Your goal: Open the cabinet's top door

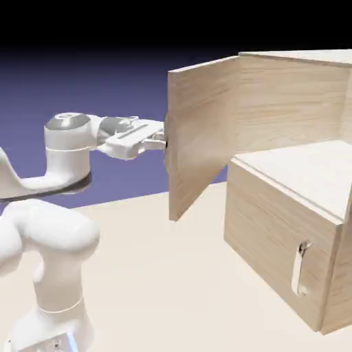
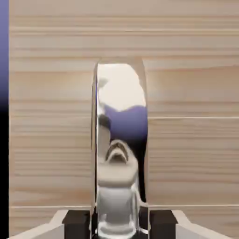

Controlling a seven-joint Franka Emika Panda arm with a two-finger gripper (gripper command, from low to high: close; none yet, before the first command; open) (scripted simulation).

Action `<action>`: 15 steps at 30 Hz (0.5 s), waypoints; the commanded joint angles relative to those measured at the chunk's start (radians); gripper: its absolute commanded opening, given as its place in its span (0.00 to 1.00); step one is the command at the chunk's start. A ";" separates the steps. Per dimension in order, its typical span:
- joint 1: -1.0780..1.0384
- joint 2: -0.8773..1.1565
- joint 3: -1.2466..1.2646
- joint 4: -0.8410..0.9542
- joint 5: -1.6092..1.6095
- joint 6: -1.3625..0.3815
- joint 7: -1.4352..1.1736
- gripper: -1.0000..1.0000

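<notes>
The light-wood cabinet (image 1: 289, 254) fills the exterior view's right. Its top door (image 1: 199, 137) stands swung far out, showing me its inner face, and the upper compartment is exposed. My gripper (image 1: 163, 141) is at the door's free edge, on its hidden front side. In the hand view the door's silver handle (image 2: 120, 140) runs up the middle, large and shiny, and my gripper (image 2: 120, 224) is shut on it, with a dark pad (image 2: 77, 223) pressed against each side. Door wood (image 2: 186, 140) fills the rest of that view.
The lower panel (image 1: 275, 254) is closed, with its short silver handle (image 1: 301, 268) near the exterior view's right edge. The pale table (image 1: 172, 289) stretches between the arm's base and the cabinet. The white arm (image 1: 48, 247) rises from the lower left.
</notes>
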 commanded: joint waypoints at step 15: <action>-0.178 0.503 0.524 0.381 0.494 -0.412 0.226 0.00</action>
